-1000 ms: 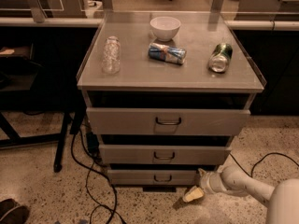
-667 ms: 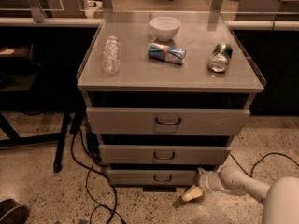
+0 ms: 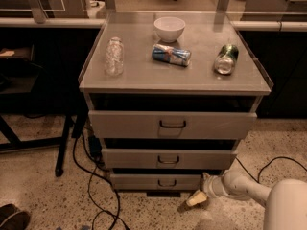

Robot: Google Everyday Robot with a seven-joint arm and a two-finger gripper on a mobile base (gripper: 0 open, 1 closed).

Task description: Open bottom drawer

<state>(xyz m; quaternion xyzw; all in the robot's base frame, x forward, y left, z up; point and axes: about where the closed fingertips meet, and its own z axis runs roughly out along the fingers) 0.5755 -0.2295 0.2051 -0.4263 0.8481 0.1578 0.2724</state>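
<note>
Low, jaws near bottom drawer (image 3: 139,182) edge.

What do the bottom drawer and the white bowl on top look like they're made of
The bottom drawer looks like grey painted sheet metal: flat matte front, thin dark wire handle. The bowl seems glazed ceramic, possibly plastic: smooth white with a soft sheen. The gripper hangs near the floor, just right of that drawer's front.

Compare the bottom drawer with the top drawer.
The bottom drawer has the narrowest, shortest front; the top drawer the widest, tallest. The bottom drawer is lowest in the stack, the top drawer directly under the tabletop. The end effector hangs low beside the bottom drawer's right corner. Both are grey with a central handle.
</note>
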